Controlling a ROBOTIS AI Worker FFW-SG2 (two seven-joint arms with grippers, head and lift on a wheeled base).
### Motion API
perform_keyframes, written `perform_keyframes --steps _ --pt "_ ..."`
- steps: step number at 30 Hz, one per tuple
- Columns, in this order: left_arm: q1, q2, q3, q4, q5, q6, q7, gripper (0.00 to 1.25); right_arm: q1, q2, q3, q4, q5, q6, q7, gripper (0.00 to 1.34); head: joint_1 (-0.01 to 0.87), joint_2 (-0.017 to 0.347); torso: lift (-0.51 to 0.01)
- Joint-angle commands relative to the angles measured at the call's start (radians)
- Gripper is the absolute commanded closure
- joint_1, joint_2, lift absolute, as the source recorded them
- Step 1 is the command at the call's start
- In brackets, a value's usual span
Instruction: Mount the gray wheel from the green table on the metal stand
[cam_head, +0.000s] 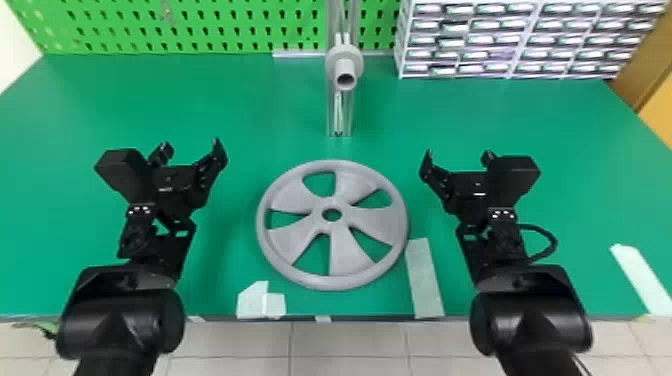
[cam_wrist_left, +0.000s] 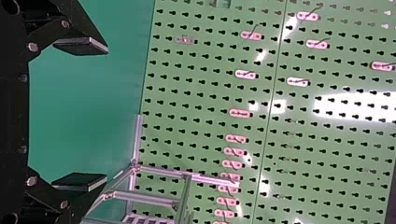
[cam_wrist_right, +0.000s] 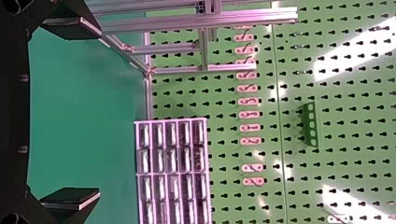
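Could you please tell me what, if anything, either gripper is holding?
Nothing: both the left gripper and right gripper are open and empty.

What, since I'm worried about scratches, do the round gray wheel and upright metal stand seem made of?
The round gray wheel looks like matte plastic, though painted metal is possible: even colour, soft shading, no metallic glint. The upright metal stand looks like satin aluminium, judging by its silvery, straight bars with lengthwise grooves.

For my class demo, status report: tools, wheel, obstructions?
Left tool, right tool open, empty. Gray wheel flat on green table, between them. Metal stand beyond; tape strip right of wheel.
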Motion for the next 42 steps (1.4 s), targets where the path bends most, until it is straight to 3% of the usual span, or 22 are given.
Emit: perform_keyframes --steps 1,21,34,42 --pt "0.000 0.000 0.002 0.000 0.000 0.000 0.000 0.30 0.000 0.001 0.001 0.000 0.000 0.000 0.000 0.11 0.868 0.052 -0.093" --pt "0.000 0.000 0.000 0.000 0.000 0.000 0.000 0.30 0.002 0.001 0.009 -0.014 -0.015 0.029 0.000 0.11 0.868 0.052 -0.093" --pt "0.002 0.000 0.003 0.000 -0.002 0.000 0.000 0.30 -0.035 0.001 0.040 -0.141 -0.014 0.353 -0.009 0.11 0.868 0.052 -0.093" --pt "0.003 0.000 0.005 0.000 -0.002 0.000 0.000 0.30 -0.094 -0.017 0.061 -0.199 -0.006 0.606 -0.008 0.11 0.868 0.052 -0.093"
